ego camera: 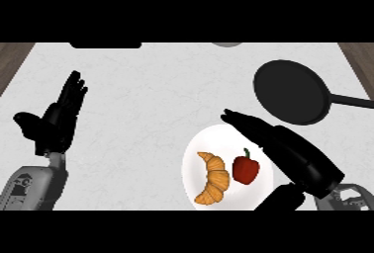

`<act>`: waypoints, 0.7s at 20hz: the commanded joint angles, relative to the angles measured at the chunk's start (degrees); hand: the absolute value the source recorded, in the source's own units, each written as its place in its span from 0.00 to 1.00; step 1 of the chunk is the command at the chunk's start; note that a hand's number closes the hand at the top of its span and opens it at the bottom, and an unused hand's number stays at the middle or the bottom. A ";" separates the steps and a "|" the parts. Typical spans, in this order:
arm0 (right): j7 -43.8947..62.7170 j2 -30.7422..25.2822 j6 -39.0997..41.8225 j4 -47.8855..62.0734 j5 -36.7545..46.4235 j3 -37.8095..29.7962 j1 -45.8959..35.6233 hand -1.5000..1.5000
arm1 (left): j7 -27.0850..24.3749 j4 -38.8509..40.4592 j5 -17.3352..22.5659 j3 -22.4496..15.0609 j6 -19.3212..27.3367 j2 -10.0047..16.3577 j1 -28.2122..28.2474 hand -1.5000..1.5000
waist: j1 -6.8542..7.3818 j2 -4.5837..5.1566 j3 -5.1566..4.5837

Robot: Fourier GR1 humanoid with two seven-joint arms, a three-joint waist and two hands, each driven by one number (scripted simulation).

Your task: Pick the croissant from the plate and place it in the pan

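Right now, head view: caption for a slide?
Open right robot hand hovers by the plate with croissant and pepper; pan beyond.

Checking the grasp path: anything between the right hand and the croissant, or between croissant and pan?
Yes. A red pepper lies on the plate just right of the croissant, between it and the right hand. Toward the pan, only that hand itself crosses the line.

You had a pale, faintly veined, stone-like counter [146, 99] with wood-grain strips [15, 54] at its far corners. The pan [291, 91] looked matt black, the plate [211, 141] smooth white, the pepper [246, 170] glossy and the croissant [214, 179] ridged and crusty.
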 commanded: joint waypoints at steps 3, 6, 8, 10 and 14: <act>0.55 4.37 1.66 7.24 6.22 1.58 -1.47 0.00 | 2.56 0.35 0.21 2.75 -1.85 0.82 -1.82 0.50 | 0.07 0.06 0.00; 0.07 6.28 4.43 7.81 5.69 0.96 -2.47 0.00 | 4.01 -0.07 -4.95 -1.31 3.29 -4.25 -3.89 0.50 | -0.06 0.04 0.00; -3.64 6.35 3.56 8.87 9.30 3.98 1.83 0.00 | 3.56 -5.83 -1.82 1.48 -0.73 -1.25 2.16 0.50 | 0.21 0.00 0.01; 1.46 8.58 7.37 5.43 7.57 3.13 0.26 0.00 | 4.79 -4.03 -2.85 1.80 -1.33 -1.41 -0.01 0.50 | -0.01 -0.01 0.00; -3.70 8.92 9.27 9.69 10.89 1.69 0.26 0.00 | 1.41 -2.97 -3.98 1.48 -1.84 -4.06 1.67 0.50 | 0.03 0.00 0.00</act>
